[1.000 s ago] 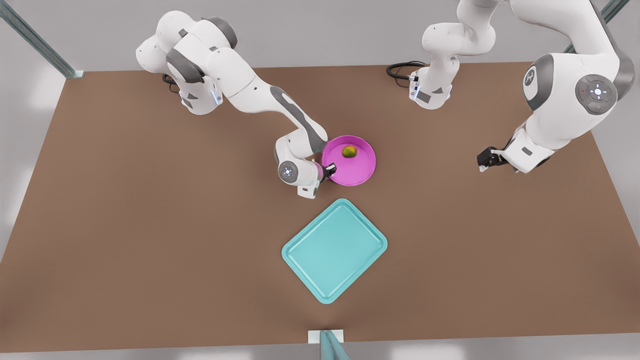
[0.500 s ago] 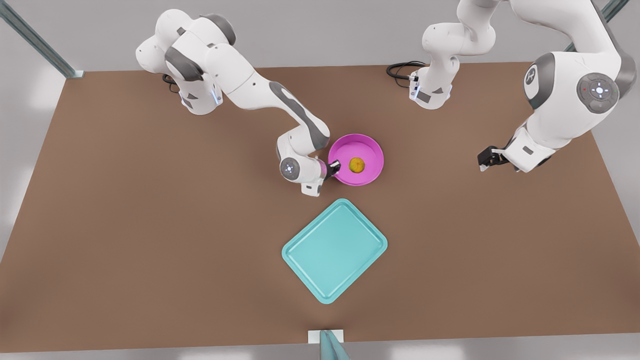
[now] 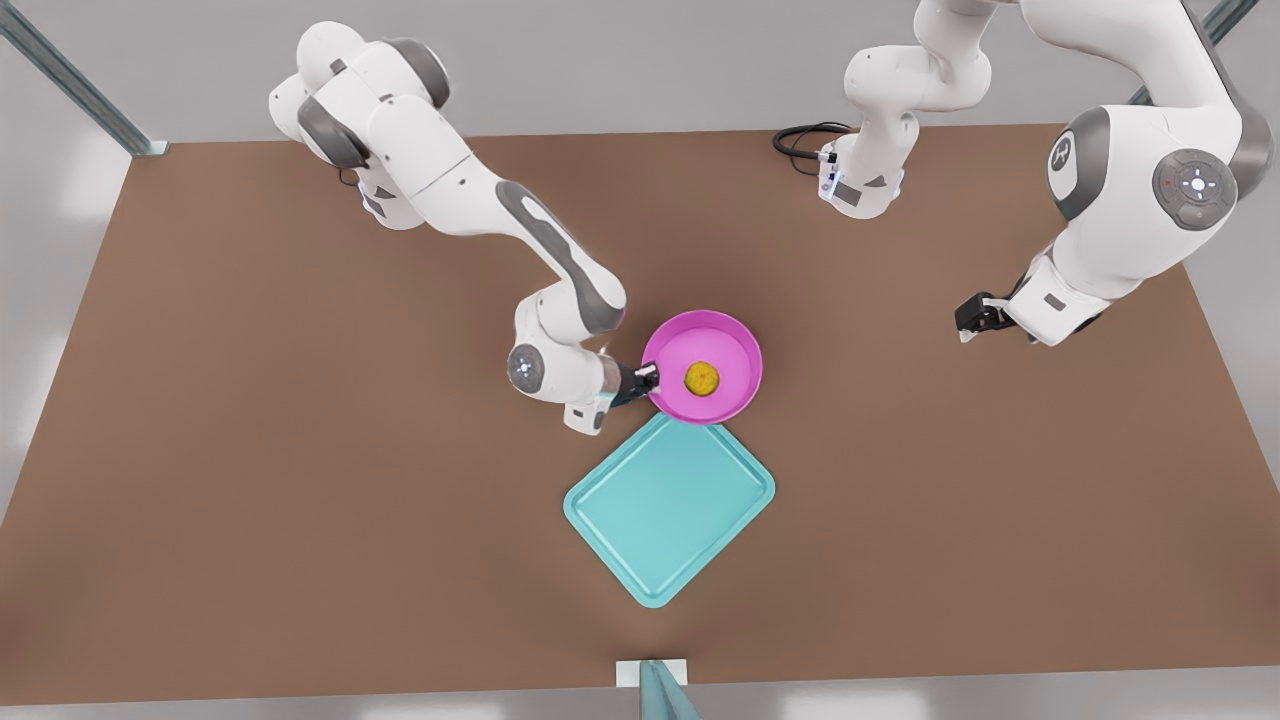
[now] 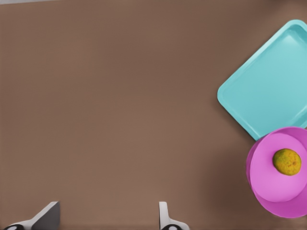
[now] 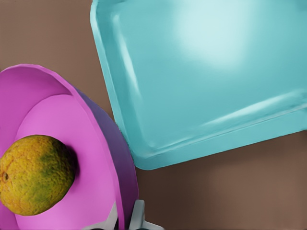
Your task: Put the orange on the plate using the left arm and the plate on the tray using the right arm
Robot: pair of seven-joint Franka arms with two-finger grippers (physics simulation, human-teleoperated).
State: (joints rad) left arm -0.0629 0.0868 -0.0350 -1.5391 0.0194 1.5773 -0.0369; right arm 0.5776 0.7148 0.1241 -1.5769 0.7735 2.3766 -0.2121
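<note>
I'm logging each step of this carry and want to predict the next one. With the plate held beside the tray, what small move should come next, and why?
Probably keep carrying the plate toward the middle of the tray. The right gripper is clamped on its rim, the orange sits inside, and the plate overlaps just the tray's far corner. The left gripper waits open, off to the side.

the orange lies in the plate; the plate overlaps the far corner of the tray.
</note>
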